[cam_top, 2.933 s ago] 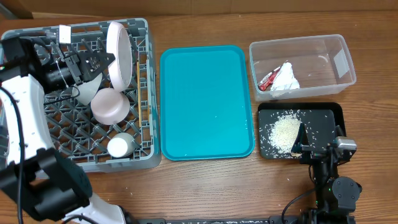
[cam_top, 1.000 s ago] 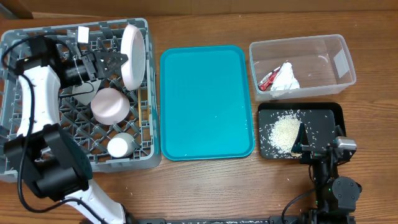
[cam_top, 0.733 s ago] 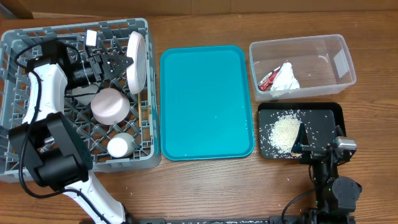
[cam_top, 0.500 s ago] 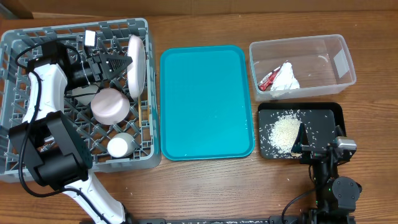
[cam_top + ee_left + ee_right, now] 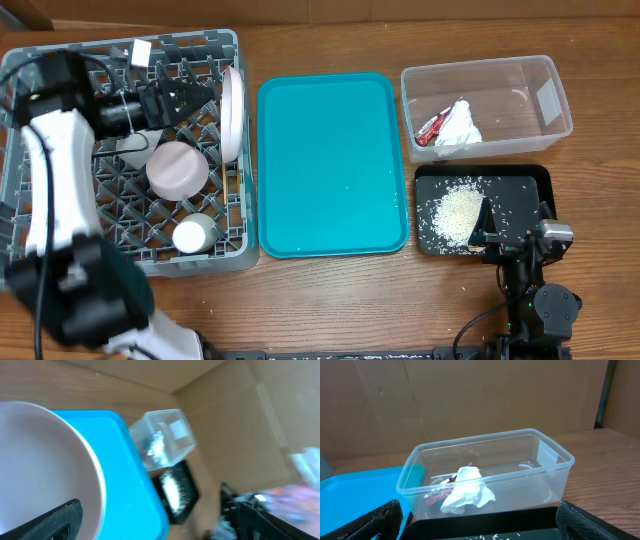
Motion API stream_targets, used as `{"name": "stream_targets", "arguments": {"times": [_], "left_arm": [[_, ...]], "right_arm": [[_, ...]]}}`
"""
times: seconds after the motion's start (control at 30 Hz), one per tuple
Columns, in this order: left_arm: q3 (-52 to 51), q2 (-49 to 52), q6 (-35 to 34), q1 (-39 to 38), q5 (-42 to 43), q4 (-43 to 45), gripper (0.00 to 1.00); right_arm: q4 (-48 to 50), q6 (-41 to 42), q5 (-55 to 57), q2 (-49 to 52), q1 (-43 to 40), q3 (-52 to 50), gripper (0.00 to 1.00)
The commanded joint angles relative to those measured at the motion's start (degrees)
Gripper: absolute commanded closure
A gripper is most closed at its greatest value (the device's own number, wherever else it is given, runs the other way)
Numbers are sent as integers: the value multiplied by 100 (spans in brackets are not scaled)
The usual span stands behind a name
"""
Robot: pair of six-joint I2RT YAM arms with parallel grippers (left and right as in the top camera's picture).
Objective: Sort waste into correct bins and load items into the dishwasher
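The white plate (image 5: 233, 110) stands on edge in the grey dishwasher rack (image 5: 60, 60), close to its right wall. My left gripper (image 5: 204, 98) is open just left of the plate, not holding it. In the left wrist view the plate (image 5: 45, 470) fills the left side beside one finger (image 5: 47, 522). A white bowl (image 5: 178, 168) and a small cup (image 5: 195, 235) sit in the rack. The clear tub (image 5: 540, 100) holds the red wrapper (image 5: 432, 128) and tissue (image 5: 460, 125). Rice (image 5: 458, 212) lies in the black tray (image 5: 525, 185). My right gripper (image 5: 515, 222) is open over that tray.
The teal serving tray (image 5: 333, 165) lies between the rack and the two bins. Another white bowl (image 5: 133, 150) sits partly under my left arm. In the right wrist view the tub (image 5: 485, 467) stands just behind the black tray (image 5: 485, 522).
My left gripper opened and let go of the plate. The plate moved right and now stands on edge by the rack's right wall. The right arm has not moved.
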Motion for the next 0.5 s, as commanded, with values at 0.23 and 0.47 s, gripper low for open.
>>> {"name": "stream_targets", "arguments": {"times": [0.23, 0.47], "left_arm": [[83, -2726, -743, -2822, -3574, -81, 0], [83, -2861, -723, -5051, -4323, -234, 0]], "right_arm": [[37, -4, 9, -39, -26, -55, 0], [37, -4, 9, -39, -26, -57, 0]]}}
